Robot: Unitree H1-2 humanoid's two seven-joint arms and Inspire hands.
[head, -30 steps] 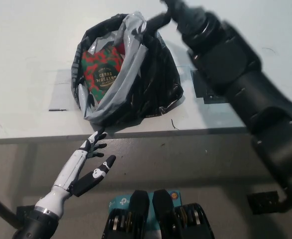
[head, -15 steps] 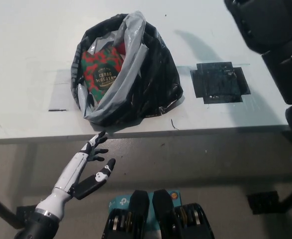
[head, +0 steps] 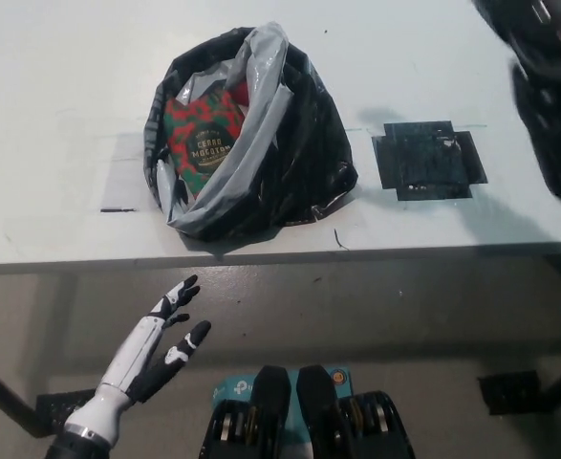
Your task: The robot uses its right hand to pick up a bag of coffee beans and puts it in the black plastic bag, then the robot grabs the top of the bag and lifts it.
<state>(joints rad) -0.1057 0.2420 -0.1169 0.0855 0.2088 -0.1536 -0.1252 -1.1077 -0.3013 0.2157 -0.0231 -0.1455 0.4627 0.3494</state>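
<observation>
The black plastic bag [head: 290, 153] sits slumped on the white tabletop [head: 60, 96] near its front edge, mouth open and grey lining folded outward. Inside, the bag of coffee beans [head: 202, 134] lies tilted, red-and-green patterned with a dark round label.

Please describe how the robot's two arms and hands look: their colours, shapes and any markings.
The left hand is slim, with a white shell, black fingers and a dark cuff below it. The right arm is bulky and all black, built of rounded segments; its hand is out of view. No cables or markings are legible.

Lab-like test space: white table [head: 60, 76], black tape marker [head: 428, 160].
</observation>
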